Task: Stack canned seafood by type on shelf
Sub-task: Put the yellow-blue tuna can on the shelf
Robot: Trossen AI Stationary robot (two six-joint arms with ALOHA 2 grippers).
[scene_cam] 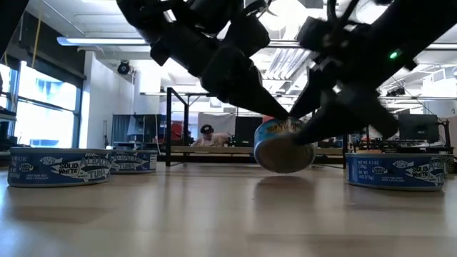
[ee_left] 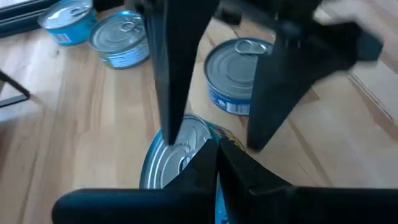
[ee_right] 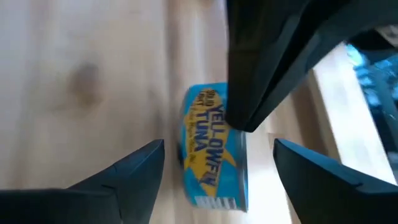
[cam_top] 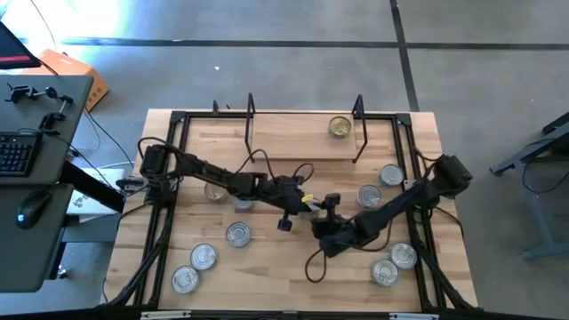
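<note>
Near the middle of the table (cam_top: 267, 133), a yellowfin tuna tin (scene_cam: 284, 146) is held clear of the wood between the two arms. It is seen tilted in the low view, with its flat faces off level and its short axis leaning rather than upright. In the right wrist view the tin's blue and yellow side label (ee_right: 214, 146) is turned toward the camera, so the tin is shown side-on there.

The left gripper (cam_top: 307, 201) is clamped on this tin: in the left wrist view its two dark fingers are shut together at the tin's near edge. The right gripper (cam_top: 329, 206) is placed just beside the tin, facing the left gripper, with its fingers spread wide and the tin between them in the right wrist view.

At the table's far edge, the shelf (cam_top: 302, 138) is seen with one gold-topped tin (cam_top: 340, 127) lying flat on its board near the right uprights. Other tins are left flat on the table: three silver-lidded tins (cam_top: 203, 257) toward the front left, and further tins (cam_top: 389, 175) along the right side.
</note>
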